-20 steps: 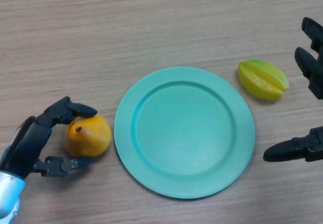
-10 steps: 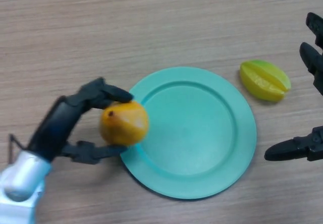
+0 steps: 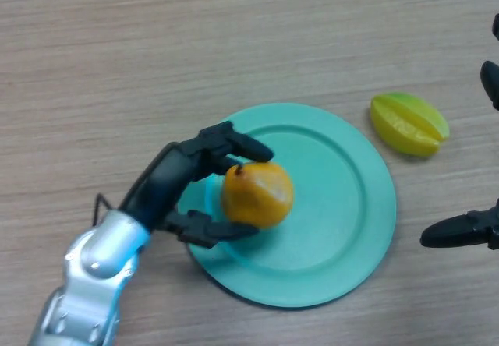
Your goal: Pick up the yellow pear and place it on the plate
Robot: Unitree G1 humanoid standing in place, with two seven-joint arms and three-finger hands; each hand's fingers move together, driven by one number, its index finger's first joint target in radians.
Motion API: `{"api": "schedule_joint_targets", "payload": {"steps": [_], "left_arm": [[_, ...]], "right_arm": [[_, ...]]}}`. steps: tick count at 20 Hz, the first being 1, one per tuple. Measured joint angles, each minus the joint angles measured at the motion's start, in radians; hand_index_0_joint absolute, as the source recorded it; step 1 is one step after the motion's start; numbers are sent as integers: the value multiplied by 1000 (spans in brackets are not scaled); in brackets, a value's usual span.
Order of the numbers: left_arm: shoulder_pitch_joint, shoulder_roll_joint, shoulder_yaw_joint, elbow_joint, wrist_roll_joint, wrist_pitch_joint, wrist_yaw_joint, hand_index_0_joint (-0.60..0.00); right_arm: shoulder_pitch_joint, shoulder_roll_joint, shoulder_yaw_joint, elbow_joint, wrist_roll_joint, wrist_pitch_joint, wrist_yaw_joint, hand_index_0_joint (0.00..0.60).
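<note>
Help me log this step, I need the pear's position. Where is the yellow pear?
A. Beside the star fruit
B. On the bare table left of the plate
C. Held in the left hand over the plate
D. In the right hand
C: the left hand has its fingers and thumb curled round the yellow pear, which sits over the left part of the plate.

Plate right half lies bare; starfruit sits just beyond.

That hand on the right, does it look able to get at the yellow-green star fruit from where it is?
Probably yes. The right hand sits at the table's right edge with fingers open and nothing in it, and the star fruit lies close by on bare table, beside the plate. Nothing stands between them; the left hand is busy holding the pear.
</note>
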State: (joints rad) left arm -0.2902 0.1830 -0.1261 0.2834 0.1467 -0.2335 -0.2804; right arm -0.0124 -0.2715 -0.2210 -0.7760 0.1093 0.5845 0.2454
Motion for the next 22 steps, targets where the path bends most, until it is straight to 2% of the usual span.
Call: {"api": "schedule_joint_targets", "payload": {"steps": [1, 2, 3, 4, 5, 6, 12, 15, 17, 20, 22], "left_arm": [[-10, -5, -13, 5, 1, 0, 68, -550], [-14, -6, -13, 5, 1, 0, 76, -450], [-15, -6, -13, 5, 1, 0, 76, -300], [-15, -6, -13, 6, 18, 0, 79, -200], [-14, -6, -13, 6, 47, 0, 84, -50], [-13, -6, -13, 6, 82, 0, 91, 0], [38, -6, -12, -58, 118, 66, 90, 0], [62, -6, -6, -166, 114, 86, 88, 0], [93, -5, 27, -265, 112, 98, 87, 0], [109, 32, 68, -367, 64, 109, 68, 0], [127, 46, 131, -470, -16, 152, 68, 0]], "right_arm": [[4, 0, 0, -1, 4, 0, 0, 0], [5, 0, -1, -1, 4, 0, 0, 0], [4, 0, -4, -1, 3, 0, 0, 0], [4, 0, -3, -1, 4, 0, 0, 0], [5, 0, -3, -3, 4, 0, 0, 0], [5, 0, -3, -6, 3, 0, 0, 0], [13, 1, -3, -36, -1, 11, 0, 0], [25, 11, -3, -47, -1, 11, 0, 0], [27, 11, -4, -57, -1, 16, 0, 0], [23, 11, -4, -72, 0, 16, 0, 0], [25, 11, -3, -72, 0, 16, 0, 0]]}}
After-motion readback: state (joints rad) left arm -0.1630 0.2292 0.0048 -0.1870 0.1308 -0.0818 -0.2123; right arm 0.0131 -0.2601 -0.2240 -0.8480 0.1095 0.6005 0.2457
